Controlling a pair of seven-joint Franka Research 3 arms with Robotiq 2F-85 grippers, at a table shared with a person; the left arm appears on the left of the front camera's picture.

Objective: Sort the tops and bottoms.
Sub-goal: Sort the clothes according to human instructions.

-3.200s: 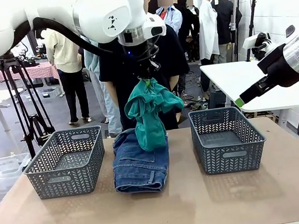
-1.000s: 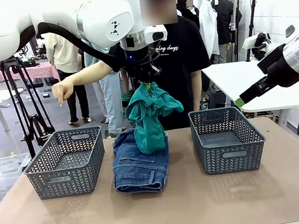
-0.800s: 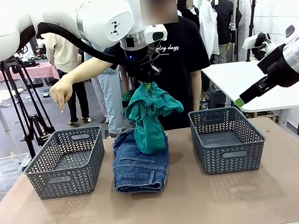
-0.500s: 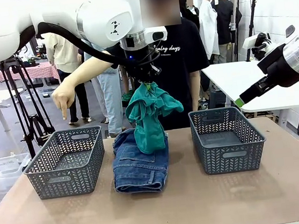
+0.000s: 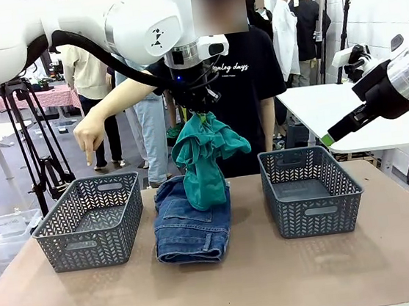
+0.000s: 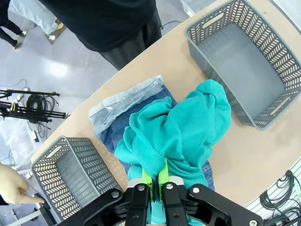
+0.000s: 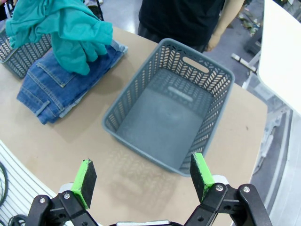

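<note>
Brown table [image 5: 352, 276] carries folded dark blue jeans [image 5: 188, 232] in the middle. Left pincer [image 6: 155, 175] squeezes the soft teal-green top [image 5: 203, 157] just over them; right pincer [image 7: 142, 175], at 3 o'clock, is open and empty. Dangling cloth might snag the grey basket [image 5: 66, 235] rim at 9 o'clock.

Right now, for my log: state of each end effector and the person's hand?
Left end effector: shut on the teal-green garment.
Right end effector: open, empty.
Person's hand: finger pointing down toward the left basket.

We find the right basket [image 5: 312, 189] open from above; a person's hand [image 5: 88, 134] hangs just beyond the left basket [image 5: 88, 219], jeans [image 5: 188, 232] lie between them.
</note>
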